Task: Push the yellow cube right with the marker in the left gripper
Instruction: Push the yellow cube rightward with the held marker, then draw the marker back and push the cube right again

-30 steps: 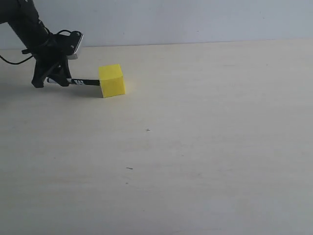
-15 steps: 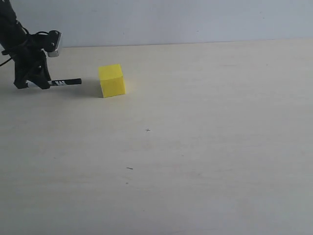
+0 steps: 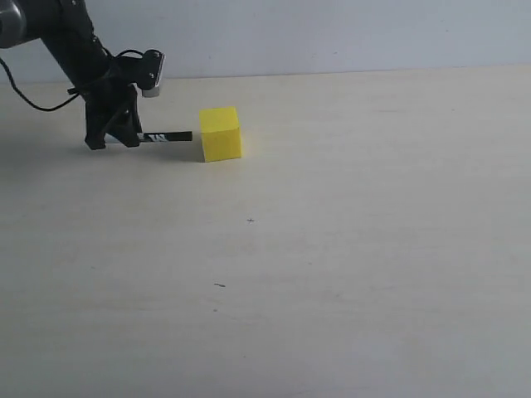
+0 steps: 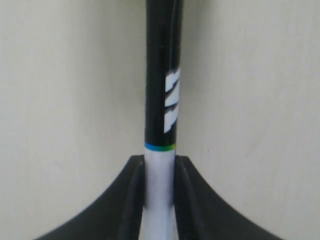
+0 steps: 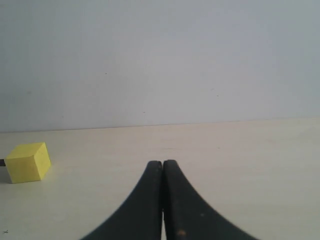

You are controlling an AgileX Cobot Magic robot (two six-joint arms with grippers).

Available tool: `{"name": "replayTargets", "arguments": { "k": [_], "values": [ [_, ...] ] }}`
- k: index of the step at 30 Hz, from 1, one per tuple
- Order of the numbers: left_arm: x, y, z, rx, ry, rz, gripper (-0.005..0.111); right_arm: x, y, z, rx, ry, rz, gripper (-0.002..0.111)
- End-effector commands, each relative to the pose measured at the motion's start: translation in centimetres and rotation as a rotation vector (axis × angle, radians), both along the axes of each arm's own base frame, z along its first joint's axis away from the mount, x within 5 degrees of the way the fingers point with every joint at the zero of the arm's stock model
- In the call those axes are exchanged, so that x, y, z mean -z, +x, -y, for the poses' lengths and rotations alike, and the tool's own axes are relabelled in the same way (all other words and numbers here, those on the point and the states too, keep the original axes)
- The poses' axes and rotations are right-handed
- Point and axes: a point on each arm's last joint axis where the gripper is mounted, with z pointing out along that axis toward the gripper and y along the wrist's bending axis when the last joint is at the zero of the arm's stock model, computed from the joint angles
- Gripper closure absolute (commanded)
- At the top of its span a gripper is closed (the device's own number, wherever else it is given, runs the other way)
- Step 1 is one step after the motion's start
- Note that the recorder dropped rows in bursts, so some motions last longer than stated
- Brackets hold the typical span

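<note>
Holding the marker (image 3: 168, 137) roughly level just over the desk (image 3: 348, 249), my left hand (image 3: 123, 139) pinches the white lower barrel between its fingers (image 4: 131, 200), and the black capped end points at the yellow cube (image 3: 220, 133). The cube sits toward the left rear of the desk, with the marker tip at or just short of its left face. I cannot tell from either view whether they touch. I judge the push as barely under way: the tool is lined up, but a wide stretch of bare desk lies to the cube's right. My right hand (image 5: 162, 200) hangs well apart, fingers pressed together on nothing.
</note>
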Motion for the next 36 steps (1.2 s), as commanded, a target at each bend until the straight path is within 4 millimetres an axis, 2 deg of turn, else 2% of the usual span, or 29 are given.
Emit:
{"name": "replayTargets", "arguments": {
  "k": [1,3,4,7,10,12,15,22,29,36],
  "values": [
    [-0.3,0.2,-2.2,-0.079,0.002,-0.026,0.107,0.1,0.0,0.0,0.001,-0.004,0.005,0.108],
    [-0.3,0.2,-2.0,-0.101,-0.001,-0.029,0.107,0.1,0.0,0.0,0.001,-0.004,0.005,0.108],
    [-0.3,0.1,-1.3,-0.087,-0.001,-0.026,0.107,0.1,0.0,0.0,0.001,-0.004,0.005,0.108],
    [-0.4,0.2,1.6,-0.051,-0.013,0.041,0.107,0.1,0.0,0.0,0.001,-0.004,0.005,0.108],
    [-0.6,0.0,5.4,-0.004,-0.034,0.128,0.107,0.1,0.0,0.0,0.001,-0.004,0.005,0.108],
    [-0.7,-0.2,6.5,0.016,-0.039,0.141,0.107,0.1,0.0,0.0,0.001,-0.004,0.005,0.108],
    [-0.7,-0.2,6.5,0.016,-0.037,0.144,0.107,0.1,0.0,0.0,0.001,-0.004,0.005,0.108],
    [-0.9,0.4,3.8,-0.056,-0.016,0.126,0.107,0.1,0.0,0.0,0.001,-0.002,0.005,0.108],
    [-1.8,-0.2,2.0,-0.108,0.008,0.040,0.107,0.1,0.0,0.0,0.001,-0.004,0.005,0.108],
    [-1.9,-0.2,1.9,-0.126,0.048,0.046,0.107,0.1,0.0,0.0,0.001,-0.004,0.005,0.108]
  ]
}}
